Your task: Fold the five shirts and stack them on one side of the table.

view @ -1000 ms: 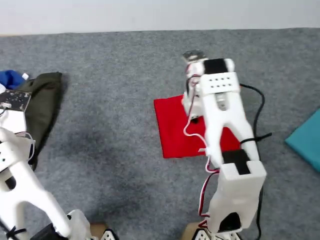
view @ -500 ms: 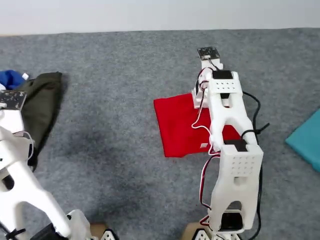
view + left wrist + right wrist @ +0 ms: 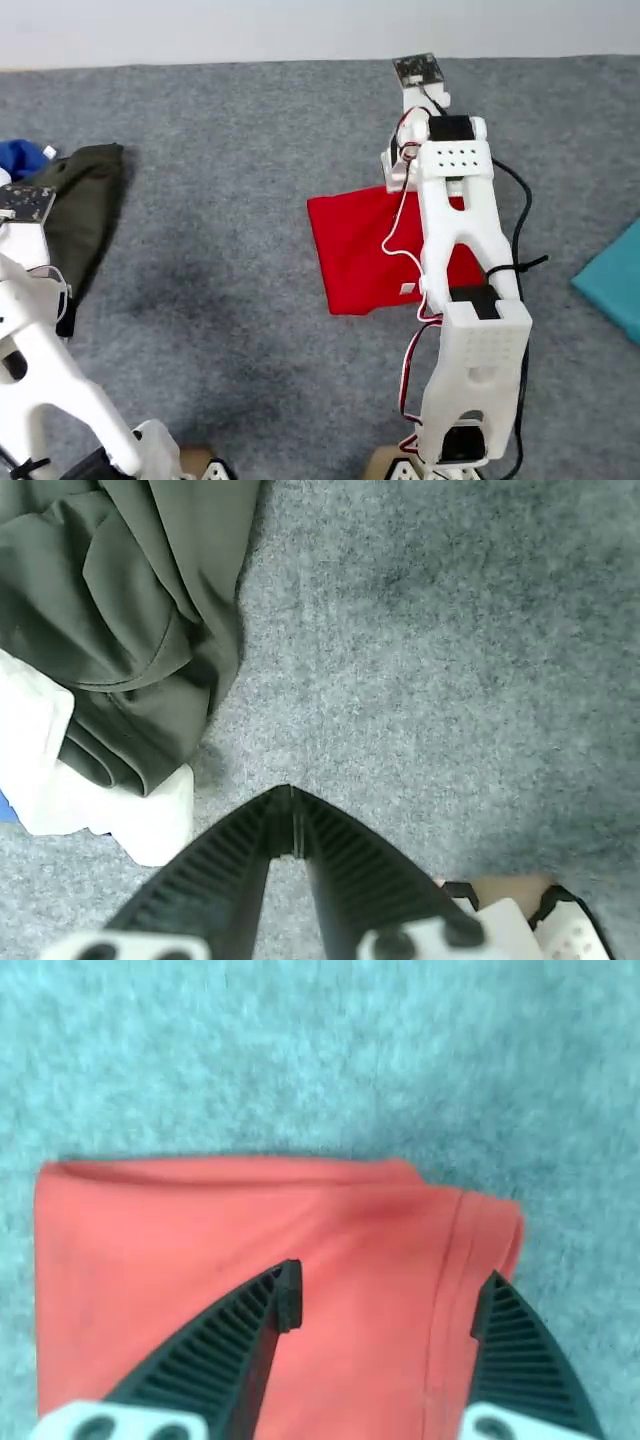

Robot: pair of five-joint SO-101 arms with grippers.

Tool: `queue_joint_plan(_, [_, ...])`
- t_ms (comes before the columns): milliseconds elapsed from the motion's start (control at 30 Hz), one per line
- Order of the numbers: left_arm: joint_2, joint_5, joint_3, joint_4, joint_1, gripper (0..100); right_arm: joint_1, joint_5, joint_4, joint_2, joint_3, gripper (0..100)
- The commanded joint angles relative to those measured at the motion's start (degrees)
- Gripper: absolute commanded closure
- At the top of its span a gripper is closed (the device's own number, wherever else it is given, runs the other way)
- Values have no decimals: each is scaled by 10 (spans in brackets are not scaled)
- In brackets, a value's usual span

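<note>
Grey, felt-like napped cloth (image 3: pixel 220 200) covers the table from the arm bases outward, and on it near the middle lies the red folded shirt (image 3: pixel 350 255), a soft knit rectangle with one rounded fold edge and a stitched hem line along one side. The right gripper (image 3: pixel 388 1295) hangs over its far edge with its ribbed black fingers spread wide, nothing between them. The step looks like taking hold of this shirt, so the fingers should come down straddling the folded edge, catch every layer at once near the hem, and lift low so the fold does not fall open. A teal shirt (image 3: pixel 615 280) lies flat at the right edge. Off to the left, the left gripper (image 3: pixel 293 815) has its fingers pressed together, empty, beside a rumpled dark olive shirt (image 3: pixel 130 610) lying on white fabric (image 3: pixel 140 820), with blue cloth (image 3: pixel 20 155) beyond
</note>
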Motion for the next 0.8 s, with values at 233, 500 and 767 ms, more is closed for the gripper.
queue_joint_plan(233, [-23,5,-22,9,0,997,32,-6,184,-65,-33,714])
queue_joint_plan(500, [-23,5,-22,9,1,997,44,-5,169,-20,-33,712])
queue_joint_plan(767, [-23,5,-22,9,1,997,65,-6,113,57,-33,712])
